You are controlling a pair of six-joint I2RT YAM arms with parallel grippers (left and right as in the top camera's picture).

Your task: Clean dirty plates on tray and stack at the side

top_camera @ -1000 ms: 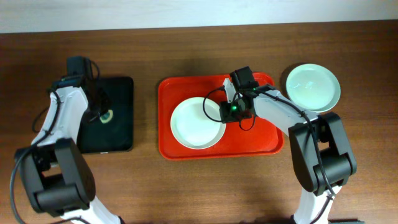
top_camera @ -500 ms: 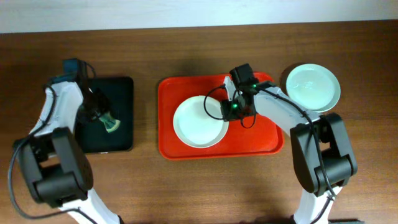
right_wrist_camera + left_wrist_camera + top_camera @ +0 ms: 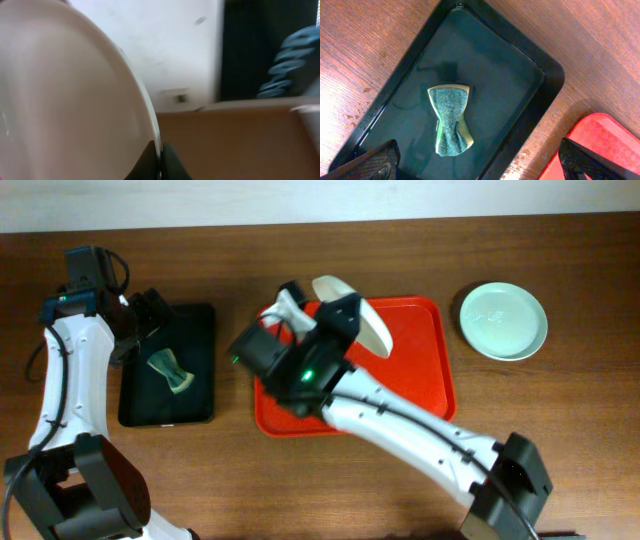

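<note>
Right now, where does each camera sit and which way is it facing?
Overhead: above the table, facing down; left arm, right arm, orange-red rectangular plastic tray.
Left wrist: above the narrow black tray, facing down at a green sponge; open left gripper frames it.
Right wrist: tipped sideways toward a wall; right gripper clamps a round white plate.
Shared: overhead, left wrist show black tray, sponge.

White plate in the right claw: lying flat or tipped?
Tipped. Overhead shows the round white plate as a narrow ellipse over the orange-red plastic tray; right claw pinches its rim.
</note>
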